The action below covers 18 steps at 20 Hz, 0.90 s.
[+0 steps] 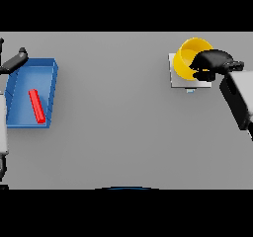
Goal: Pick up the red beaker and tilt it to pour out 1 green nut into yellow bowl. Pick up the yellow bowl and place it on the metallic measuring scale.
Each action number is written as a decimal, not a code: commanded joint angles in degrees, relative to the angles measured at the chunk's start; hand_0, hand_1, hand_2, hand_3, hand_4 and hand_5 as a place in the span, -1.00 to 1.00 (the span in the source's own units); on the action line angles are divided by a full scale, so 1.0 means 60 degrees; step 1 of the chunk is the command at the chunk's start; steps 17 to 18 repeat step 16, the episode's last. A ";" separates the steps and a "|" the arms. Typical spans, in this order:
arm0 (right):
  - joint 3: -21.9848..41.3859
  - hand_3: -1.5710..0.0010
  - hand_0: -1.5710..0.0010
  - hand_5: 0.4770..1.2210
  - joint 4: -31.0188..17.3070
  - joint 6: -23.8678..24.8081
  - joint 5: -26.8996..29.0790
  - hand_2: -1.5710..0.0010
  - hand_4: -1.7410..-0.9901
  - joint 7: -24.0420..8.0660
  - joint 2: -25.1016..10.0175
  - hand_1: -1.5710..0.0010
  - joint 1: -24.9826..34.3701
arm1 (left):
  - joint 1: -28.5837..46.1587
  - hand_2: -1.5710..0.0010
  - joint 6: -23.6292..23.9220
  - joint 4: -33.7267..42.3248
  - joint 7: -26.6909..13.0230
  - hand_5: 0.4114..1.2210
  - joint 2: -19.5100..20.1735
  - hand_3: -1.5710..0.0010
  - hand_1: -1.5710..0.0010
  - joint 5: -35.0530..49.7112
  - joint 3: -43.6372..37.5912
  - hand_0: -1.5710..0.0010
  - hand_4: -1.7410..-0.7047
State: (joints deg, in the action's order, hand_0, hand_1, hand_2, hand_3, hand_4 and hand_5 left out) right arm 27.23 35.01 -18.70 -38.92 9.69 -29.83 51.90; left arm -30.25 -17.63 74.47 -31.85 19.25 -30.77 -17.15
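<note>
Head view: my right hand (211, 64) is at the far right of the table (123, 132), with my arm coming in from the right edge. Its fingers are curled over the near-right rim of the bowl (190, 58), and the thumb looks to be pinching that rim, so I read it as clamped on the bowl. The bowl sits tilted over the scale (184, 80), whose pale plate shows below and to the left of it. Whether the bowl's base is touching the plate or hanging just above it I cannot tell, because my hand covers that side. I cannot see a nut inside the bowl either.

My left hand (15, 60) is at the far left edge, by the top corner of a blue tray (49, 73). Its fingers look loosely curled and hold nothing. A red bar (36, 105) lies flat in the tray. It may be the beaker, but from here I cannot tell.

I judge this to be the last step, setting the bowl on the scale. Next I would level the bowl and lower it until its base rests squarely on the plate. Then I would spread my fingers and lift the hand straight up, so that I do not drag the rim and tip the bowl off.
</note>
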 commanded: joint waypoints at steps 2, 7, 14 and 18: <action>-0.0073 -0.12 -0.21 0.38 0.0011 -0.0206 0.0098 0.14 -0.53 -0.0041 -0.0061 0.12 0.0012 | -0.0073 1.00 0.0058 -0.0029 -0.0016 -0.12 -0.0054 1.00 1.00 0.0051 -0.0043 1.00 0.72; -0.0081 0.29 0.53 0.04 -0.0046 -0.0513 0.0130 0.56 -0.36 -0.0287 -0.0023 0.64 0.0093 | 0.0053 1.00 -0.0003 0.0263 -0.0066 -0.11 -0.0058 1.00 1.00 0.0043 0.0004 1.00 0.71; 0.0160 0.62 0.90 -0.12 -0.0247 -0.0500 -0.0124 0.88 -0.16 0.0199 -0.0196 0.93 0.0099 | 0.0038 1.00 0.0000 0.0396 -0.0234 -0.11 -0.0077 1.00 1.00 0.0054 -0.0018 1.00 0.71; 0.0178 0.66 0.94 -0.14 -0.0181 -0.0519 -0.0121 0.92 -0.13 0.0190 -0.0206 0.95 0.0044 | 0.0165 1.00 0.0026 0.0517 -0.0232 -0.12 -0.0165 1.00 1.00 -0.0005 0.0075 1.00 0.72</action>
